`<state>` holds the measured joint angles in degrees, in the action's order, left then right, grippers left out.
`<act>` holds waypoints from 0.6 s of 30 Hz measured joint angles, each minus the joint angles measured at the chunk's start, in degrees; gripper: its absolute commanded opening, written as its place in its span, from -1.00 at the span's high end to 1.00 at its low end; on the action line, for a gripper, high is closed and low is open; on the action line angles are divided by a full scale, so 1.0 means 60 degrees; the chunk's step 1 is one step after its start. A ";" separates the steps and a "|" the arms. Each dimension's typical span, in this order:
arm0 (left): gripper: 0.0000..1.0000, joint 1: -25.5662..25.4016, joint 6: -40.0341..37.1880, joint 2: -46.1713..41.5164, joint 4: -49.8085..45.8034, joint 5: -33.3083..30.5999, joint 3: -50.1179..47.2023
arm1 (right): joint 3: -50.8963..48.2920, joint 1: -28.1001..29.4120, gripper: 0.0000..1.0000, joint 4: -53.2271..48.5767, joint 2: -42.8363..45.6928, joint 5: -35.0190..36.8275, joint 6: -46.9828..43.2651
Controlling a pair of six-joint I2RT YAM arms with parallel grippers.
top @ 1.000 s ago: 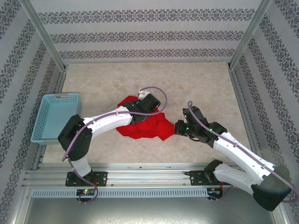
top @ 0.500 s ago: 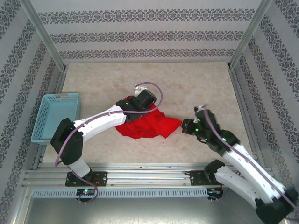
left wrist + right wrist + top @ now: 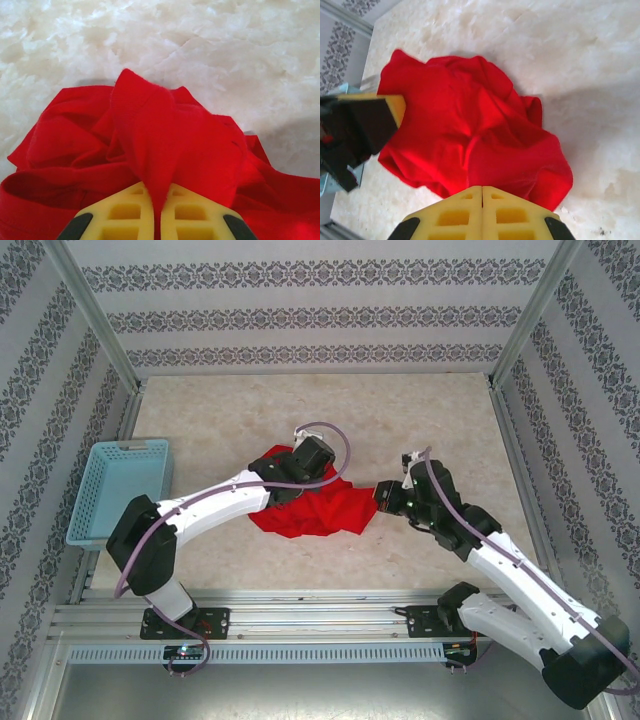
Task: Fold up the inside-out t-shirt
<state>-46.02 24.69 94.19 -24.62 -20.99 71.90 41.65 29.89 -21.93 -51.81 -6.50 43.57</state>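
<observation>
The inside-out t-shirt (image 3: 320, 508) is a crumpled bright red heap at the middle of the marble-patterned table. My left gripper (image 3: 292, 483) reaches over its back left part. In the left wrist view the left gripper (image 3: 159, 200) is shut, with a raised fold of the t-shirt (image 3: 150, 130) pinched between the yellow fingers. My right gripper (image 3: 378, 495) sits at the heap's right end. In the right wrist view the right gripper (image 3: 482, 189) is shut, with the t-shirt (image 3: 470, 125) spreading away from its tips. One left finger (image 3: 390, 107) shows at the cloth's far side.
A light blue mesh basket (image 3: 130, 447) stands at the table's left edge, apart from the shirt. Metal frame posts and patterned walls bound the table, and bare tabletop (image 3: 300, 405) lies behind the shirt.
My right gripper pulled the shirt's right end out to the right, then came back left and a little farther back. The left gripper stayed nearly in place, still gripping cloth.
</observation>
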 measured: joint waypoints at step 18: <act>-0.02 -0.0911 -0.0146 -0.1854 0.0069 -0.0364 -0.1373 | 0.3388 -0.0601 0.81 0.0302 -0.6630 -0.0561 0.0171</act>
<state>-51.48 23.81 83.07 -24.21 -23.18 63.66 61.98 26.28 -20.12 -91.59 -9.87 44.60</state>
